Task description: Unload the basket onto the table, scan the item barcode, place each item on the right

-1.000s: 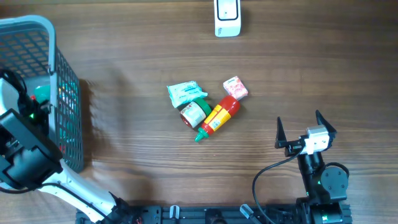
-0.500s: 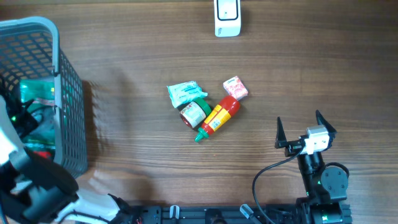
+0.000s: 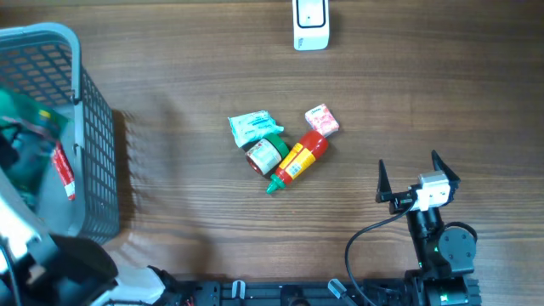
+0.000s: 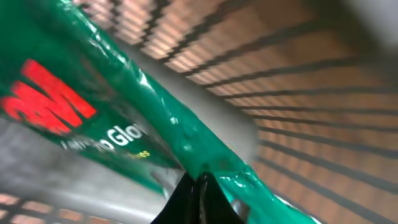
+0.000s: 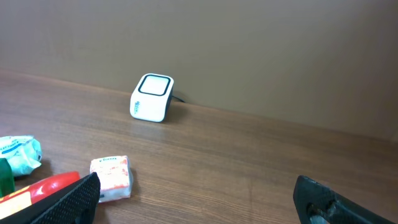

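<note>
L gripper clamped on green 3M glove pack in basket; R gripper apart, idle. Looks like moving pack within basket; next: release it there.

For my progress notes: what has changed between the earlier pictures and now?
The left gripper, jaws shut on the green packet, has raised it inside the basket, and its arm swung toward the near edge. The right gripper stays open and still; the scanner and the middle pile have not moved.

Glossy green plastic packet; matt wooden table, plastic basket
</note>
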Motion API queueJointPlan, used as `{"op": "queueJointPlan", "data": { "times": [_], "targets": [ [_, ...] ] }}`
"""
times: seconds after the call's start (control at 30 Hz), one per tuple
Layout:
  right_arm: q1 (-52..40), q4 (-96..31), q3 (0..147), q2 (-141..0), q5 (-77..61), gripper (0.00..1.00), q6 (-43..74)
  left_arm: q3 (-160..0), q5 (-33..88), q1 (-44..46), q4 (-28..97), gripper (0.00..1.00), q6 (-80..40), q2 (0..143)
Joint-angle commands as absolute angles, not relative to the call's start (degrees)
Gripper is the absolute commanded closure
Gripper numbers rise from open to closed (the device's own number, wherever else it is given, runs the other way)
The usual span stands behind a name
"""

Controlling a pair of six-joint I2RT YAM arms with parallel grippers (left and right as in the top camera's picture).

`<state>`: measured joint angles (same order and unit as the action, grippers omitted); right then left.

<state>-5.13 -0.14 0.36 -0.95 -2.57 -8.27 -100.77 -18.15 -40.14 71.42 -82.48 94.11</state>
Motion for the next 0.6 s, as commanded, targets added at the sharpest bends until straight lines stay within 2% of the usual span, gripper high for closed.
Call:
{"op": "queueJointPlan", "data": {
  "times": [0.0, 0.17, 0.3, 0.33, 0.4, 0.43, 0.5, 0.57],
  "targets": [
    [-5.3, 0.0, 0.3, -1.0, -3.1, 0.00, -9.0, -109.8, -15.9, -40.3, 71.5, 0.96, -73.2, 88.1],
    [-5.3, 0.0, 0.3, -1.0, -3.1, 0.00, -9.0, -112.8, -6.8, -40.3, 71.8, 0.96, -70.9, 81.5],
    [-5.3, 0.0, 0.3, -1.0, -3.1, 0.00, -9.0, -112.8, -6.4, -39.4, 72.2, 0.96, -70.3, 78.0],
    [-5.3, 0.0, 0.3, -1.0, -3.1, 0.01, -9.0, -112.8, -6.7, -39.3, 72.6, 0.92, -70.3, 77.9],
    [-5.3, 0.0, 0.3, -1.0, -3.1, 0.00, -9.0, -112.7, -7.7, -39.3, 73.4, 0.62, -70.3, 78.3],
    [-5.3, 0.0, 0.3, -1.0, -3.1, 0.00, -9.0, -112.7, -8.2, -39.3, 73.7, 0.51, -70.3, 78.8],
    [-5.3, 0.0, 0.3, -1.0, -3.1, 0.00, -9.0, -112.7, -9.5, -39.3, 75.0, 0.00, -71.1, 80.6],
    [-5.3, 0.0, 0.3, -1.0, -3.1, 0.00, -9.0, -112.7, -9.7, -39.3, 75.8, 0.00, -71.2, 82.8]
  ]
}}
